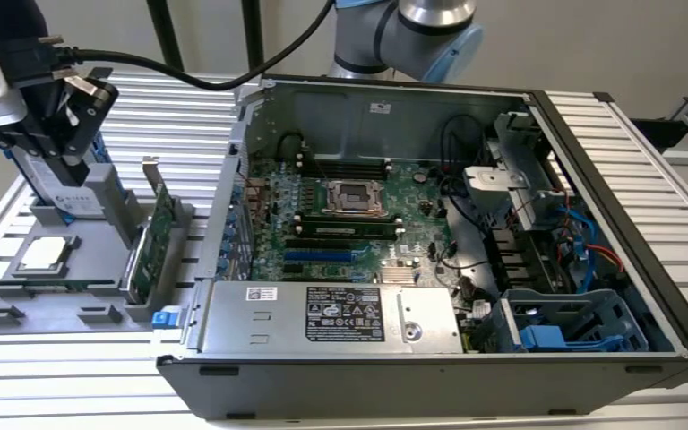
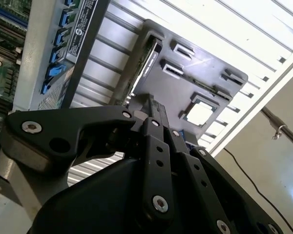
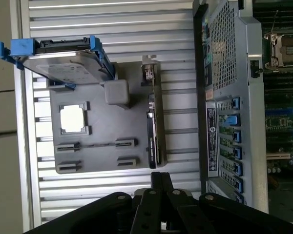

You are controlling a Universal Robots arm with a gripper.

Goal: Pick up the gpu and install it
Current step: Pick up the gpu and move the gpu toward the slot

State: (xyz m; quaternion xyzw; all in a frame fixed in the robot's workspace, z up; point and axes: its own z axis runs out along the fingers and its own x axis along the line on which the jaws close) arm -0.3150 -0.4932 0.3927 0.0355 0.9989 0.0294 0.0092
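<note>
- Table (image 1: 631, 116): ribbed metal top, carrying a grey tray and an open computer case.
- Grey tray (image 1: 46, 300): moulded holder at the exterior view's left, just beside the case; several slots and recesses, some unfilled.
- In the tray, gpu (image 1: 153, 237): stood on its long edge in a slot on the side nearest the case, upright; green circuit board face in the exterior view, silver end bracket rising at one end; a thin dark strip seen edge-on in the first wrist view (image 3: 154, 131). Not in the case, untouched.
- In the tray, hard drive (image 3: 63, 63): silver, in a blue frame, stood in a slot at the far side from the gpu.
- In the tray, processor (image 3: 72, 118): small square silver chip, lying flat in a square recess.
- Computer case (image 1: 440, 385): dark tower laid on its side, side panel off.
- In the case, motherboard (image 1: 320, 235): green, with an open processor socket (image 1: 350, 197) near the middle.
- In the case, power supply (image 1: 332, 318): silver box with labels, along the near wall.
- In the case, drive cage (image 1: 571, 327): blue plastic, in the near corner at the exterior view's right.
- Gripper (image 3: 158, 176): black, over the tray end of the table, apart from the gpu; fingers (image 3: 154, 183) together, nothing between them.
</note>
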